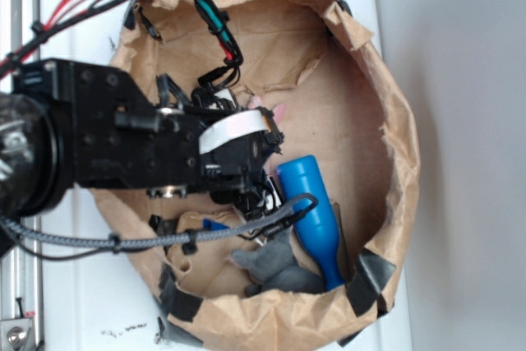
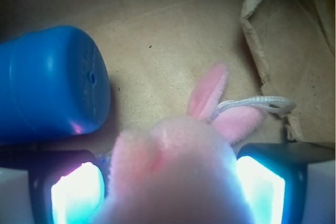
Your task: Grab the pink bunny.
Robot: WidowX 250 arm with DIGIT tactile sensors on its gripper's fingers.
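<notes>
The claw [image 2: 170, 182] grips the fuzzy pale-pink plush bunny [image 2: 173, 171] between its two glowing pads [image 2: 260, 190], ears and white string loop [image 2: 257, 102] pointing ahead. A smooth blue plastic bottle [image 2: 50, 85] lies just beside it on the crumpled brown paper bag [image 2: 157, 40].

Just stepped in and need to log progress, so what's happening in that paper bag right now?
The robot arm is reaching down into the brown paper bag after the pink bunny. In the wrist view the bunny sits right between the two fingers of the claw, ears and white string loop pointing away. Whether the fingers are already pressing on it cannot be told. A blue bottle lies beside it on the bag floor, and a grey plush animal rests near the bag's edge.
</notes>
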